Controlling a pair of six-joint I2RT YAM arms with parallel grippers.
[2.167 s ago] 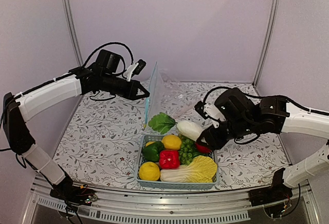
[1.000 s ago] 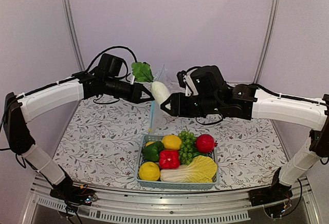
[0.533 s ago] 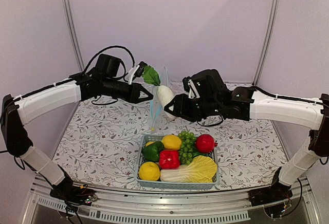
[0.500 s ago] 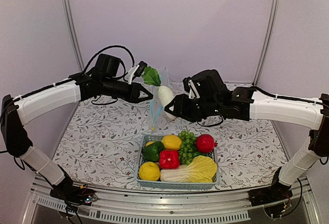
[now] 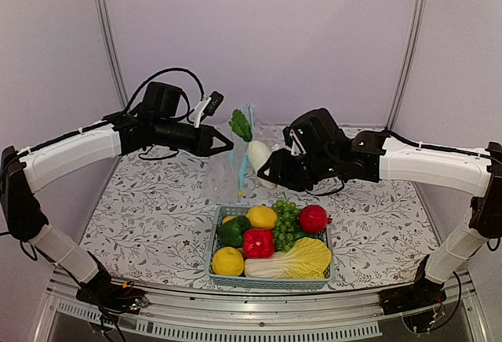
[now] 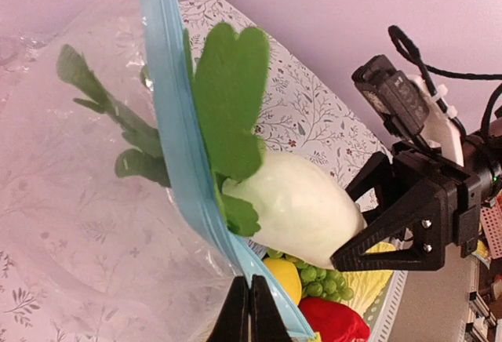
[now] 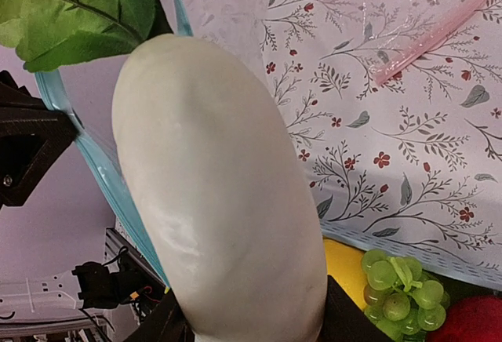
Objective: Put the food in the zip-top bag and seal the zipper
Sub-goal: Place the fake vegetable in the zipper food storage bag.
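Note:
My left gripper (image 5: pixel 224 145) is shut on the teal zipper (image 5: pixel 245 158) of the clear zip-top bag (image 5: pixel 222 176) and holds it up in the air. In the left wrist view its fingertips (image 6: pixel 249 317) pinch the zipper (image 6: pixel 176 134). My right gripper (image 5: pixel 271 171) is shut on the white radish (image 5: pixel 257 154), at the bag's mouth. Its green leaves (image 6: pixel 227 99) cross the zipper, and some show through the plastic (image 6: pixel 78 201). The radish body (image 6: pixel 296 210) is outside the mouth. The right wrist view shows the radish (image 7: pixel 220 201) close up, beside the zipper (image 7: pixel 118 193).
A light-blue basket (image 5: pixel 271 281) stands below on the flowered table and holds lemons (image 5: pixel 261 216), a red pepper (image 5: pixel 257 242), a red fruit (image 5: pixel 313 218), green grapes (image 5: pixel 286 226), a green pepper (image 5: pixel 232 231) and a cabbage (image 5: pixel 296 262). Walls stand close behind.
The right gripper has carried the radish from beside the basket up to the bag, then slightly down and right. Its leaves have gone to the bag's mouth. The bag now hangs wider.

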